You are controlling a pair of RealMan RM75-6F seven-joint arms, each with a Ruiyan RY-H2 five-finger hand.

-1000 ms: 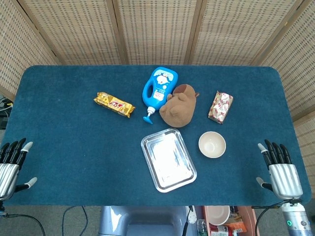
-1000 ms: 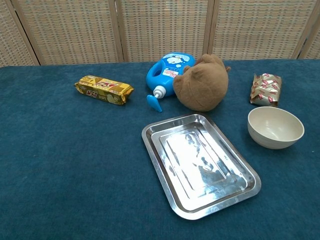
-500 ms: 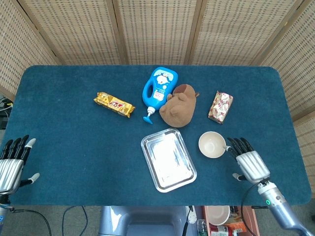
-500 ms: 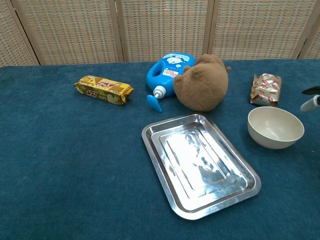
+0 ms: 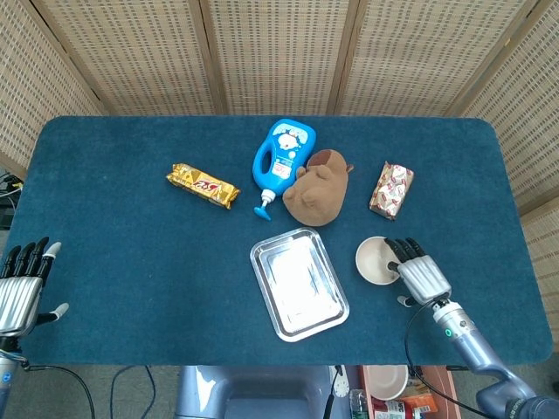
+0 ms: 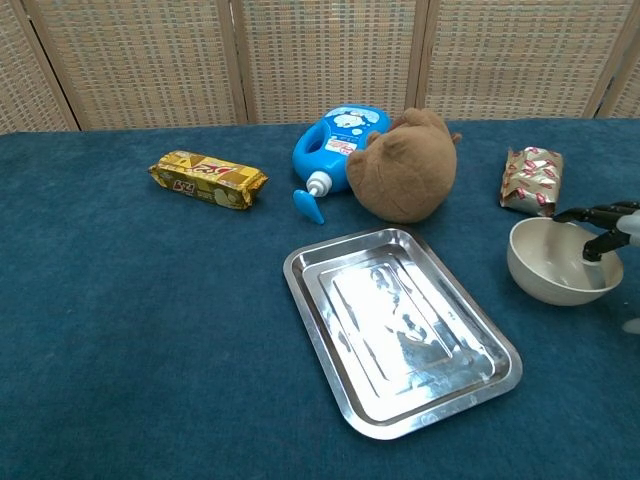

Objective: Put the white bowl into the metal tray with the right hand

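Observation:
The white bowl (image 5: 373,260) (image 6: 552,272) stands upright on the blue cloth, just right of the metal tray (image 5: 259,254) (image 6: 301,276). My right hand (image 5: 420,275) (image 6: 608,225) lies over the bowl's right rim, its dark fingers (image 6: 590,214) reaching into the bowl. Its thumb stays outside, apart from the wall, so nothing is gripped. The tray holds nothing. My left hand (image 5: 22,286) hovers at the table's front left corner with fingers spread and nothing in it; the chest view does not show it.
Behind the tray lie a blue bottle (image 5: 281,157) and a brown plush toy (image 5: 320,188), farther left than the bowl. A gold snack packet (image 5: 203,185) lies at the left, a red-silver packet (image 5: 391,189) behind the bowl.
My right hand has moved left from the table's right edge onto the bowl's rim, and the bowl has shifted slightly. The left hand has barely moved.

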